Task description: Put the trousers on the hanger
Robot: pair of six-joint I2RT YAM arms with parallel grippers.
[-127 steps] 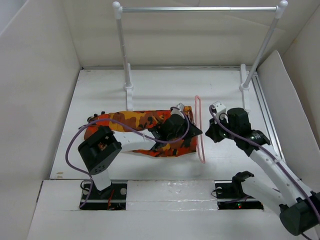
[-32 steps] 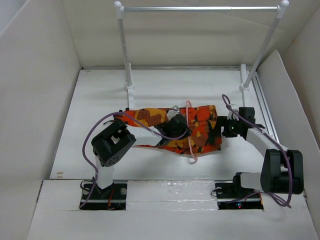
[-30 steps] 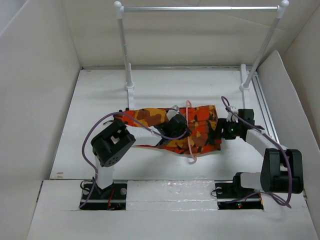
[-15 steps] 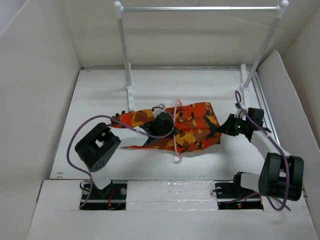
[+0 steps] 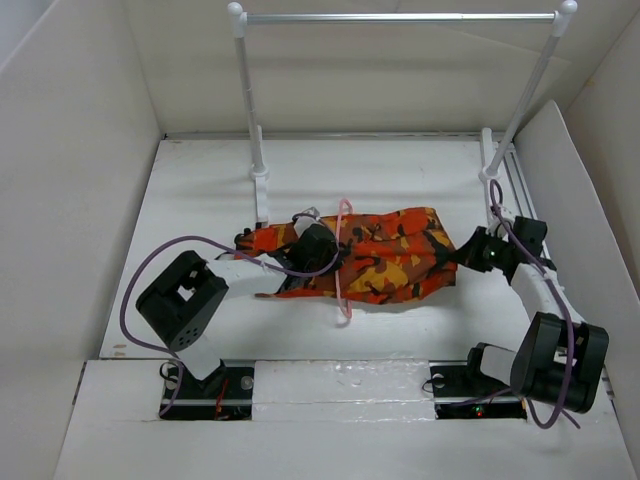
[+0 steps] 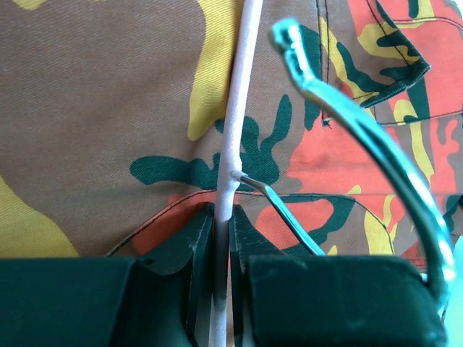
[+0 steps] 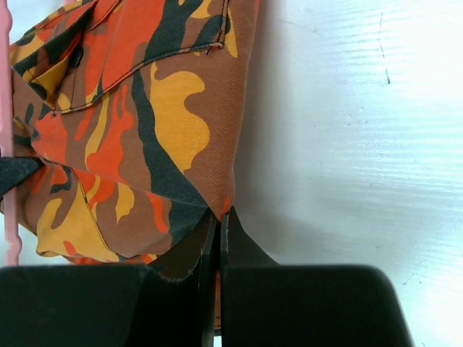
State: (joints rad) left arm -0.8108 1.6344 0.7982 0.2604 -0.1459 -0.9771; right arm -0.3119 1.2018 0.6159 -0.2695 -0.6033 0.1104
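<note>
The black left fingers [image 6: 189, 269] are shut tight on the thin, smooth pink hanger [image 6: 233, 123] with a shiny hook. The black right fingers [image 7: 189, 259] pinch the right edge of the soft orange, red, yellow and black camouflage cloth trousers [image 5: 395, 262]. These lie on the middle of the white table [image 5: 200, 190], long way left to right. The hanger crosses them near to far.

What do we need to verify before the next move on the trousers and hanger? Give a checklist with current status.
1. The left gripper shut on the hanger bar: ok.
2. The right gripper shut on the trousers edge: ok.
3. Cloth threaded through the hanger: cannot tell; the top view only shows the pink bar crossing the cloth.
4. Trousers hanging from the bar: not ok; they lie on the table.
5. The hook uncovered by cloth: ok.
</note>
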